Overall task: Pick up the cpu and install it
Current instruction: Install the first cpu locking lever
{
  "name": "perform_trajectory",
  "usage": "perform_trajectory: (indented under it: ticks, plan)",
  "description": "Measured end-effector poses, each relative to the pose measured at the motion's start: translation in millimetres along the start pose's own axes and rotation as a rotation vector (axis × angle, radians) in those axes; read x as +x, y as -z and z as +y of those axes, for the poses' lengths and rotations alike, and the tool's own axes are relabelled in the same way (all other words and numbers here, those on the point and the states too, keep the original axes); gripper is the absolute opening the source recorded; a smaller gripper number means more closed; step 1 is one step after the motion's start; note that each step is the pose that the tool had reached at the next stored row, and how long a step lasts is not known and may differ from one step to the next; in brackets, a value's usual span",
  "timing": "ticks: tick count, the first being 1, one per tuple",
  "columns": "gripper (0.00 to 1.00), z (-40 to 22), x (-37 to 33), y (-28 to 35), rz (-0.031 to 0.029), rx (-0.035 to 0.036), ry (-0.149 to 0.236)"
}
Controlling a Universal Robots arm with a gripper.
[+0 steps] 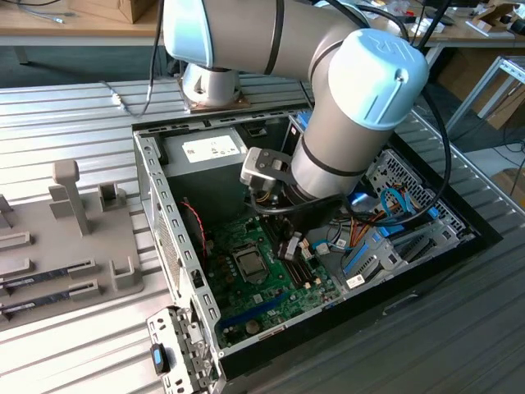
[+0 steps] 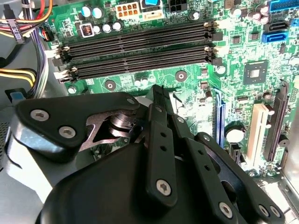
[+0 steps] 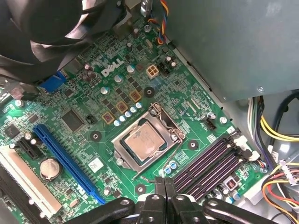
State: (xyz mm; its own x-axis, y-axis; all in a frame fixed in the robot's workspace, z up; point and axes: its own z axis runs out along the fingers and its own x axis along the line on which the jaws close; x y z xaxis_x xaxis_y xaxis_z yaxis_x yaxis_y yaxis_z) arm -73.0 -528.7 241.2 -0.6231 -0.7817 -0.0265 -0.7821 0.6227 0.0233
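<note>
We see the cpu point(image 3: 143, 141) lying flat in its socket on the green motherboard point(image 3: 98, 100), inside the open computer case point(image 1: 168, 215). Just above the board, our gripper point(image 3: 164, 186) has its fingers point(image 3: 159, 185) nearly shut, most likely gripping something thin, near the socket and apart from the cpu.

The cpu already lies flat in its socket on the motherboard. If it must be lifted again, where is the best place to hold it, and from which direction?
Probably by two opposite edges, coming straight down from above: the cpu lies flat and low inside the socket frame, so only its thin sides offer a hold. The claw appears nearly shut.
</note>
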Motion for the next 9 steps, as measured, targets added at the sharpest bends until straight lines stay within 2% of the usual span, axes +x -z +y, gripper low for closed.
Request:
perform_trajectory:
  ticks: [2,4,5,9]
  plan:
    - [0.14,2.7,-0.1,13.9,-0.0014,0.0019,0.0]
    - [0.14,3.2,-1.4,16.2,-0.0022,0.0009,0.0]
    - [0.14,9.7,-2.9,10.5,-0.01,-0.0054,0.0]
    - [0.14,12.0,-1.5,-3.3,-0.01,-0.0054,0.0]
